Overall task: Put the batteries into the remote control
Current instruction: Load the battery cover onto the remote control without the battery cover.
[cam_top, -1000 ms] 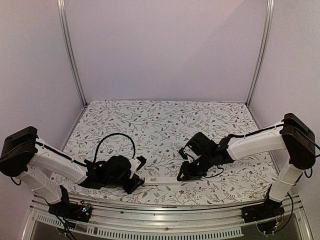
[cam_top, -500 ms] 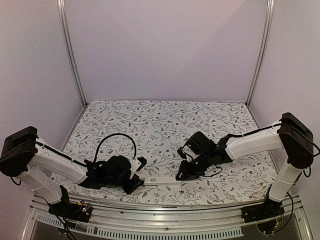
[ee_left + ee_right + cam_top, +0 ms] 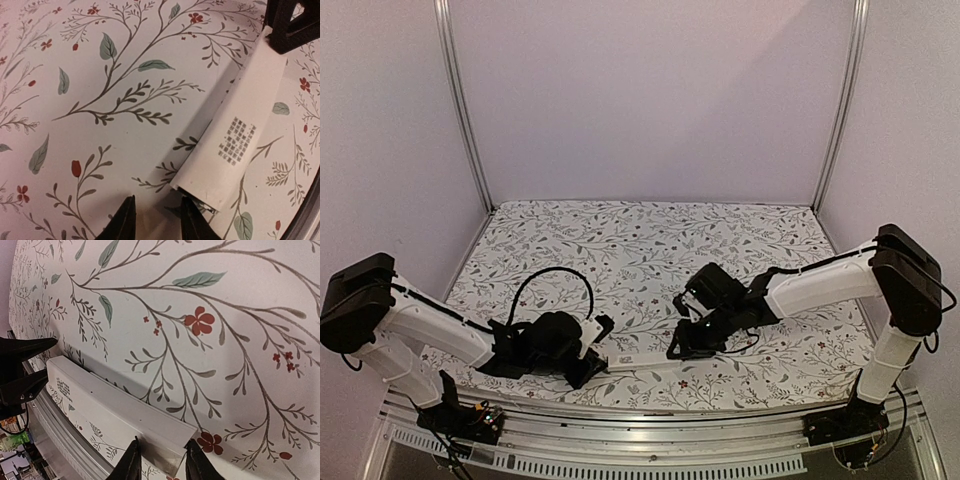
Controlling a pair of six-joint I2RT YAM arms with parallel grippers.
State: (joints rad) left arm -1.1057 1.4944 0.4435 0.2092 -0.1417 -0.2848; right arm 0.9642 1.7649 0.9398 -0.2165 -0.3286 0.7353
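Observation:
The remote control, a slim white bar, lies flat near the table's front edge between both arms. My right gripper straddles its right end, one finger against each side. My left gripper stands open at the other end. Only cloth lies between its jaws, and its right fingertip touches the corner of the remote, where a dark slot with a metal contact shows. Printed text marks that face. From above, the left gripper and right gripper bracket the bar. The batteries are out of view.
A floral cloth covers the table. An aluminium rail runs along the near edge, close to the remote. A black cable loop arches over the left arm. Plain walls and metal posts enclose the back and sides.
My right gripper has crept slightly left and nearer along the remote's right end. The left arm and the remote have hardly moved.

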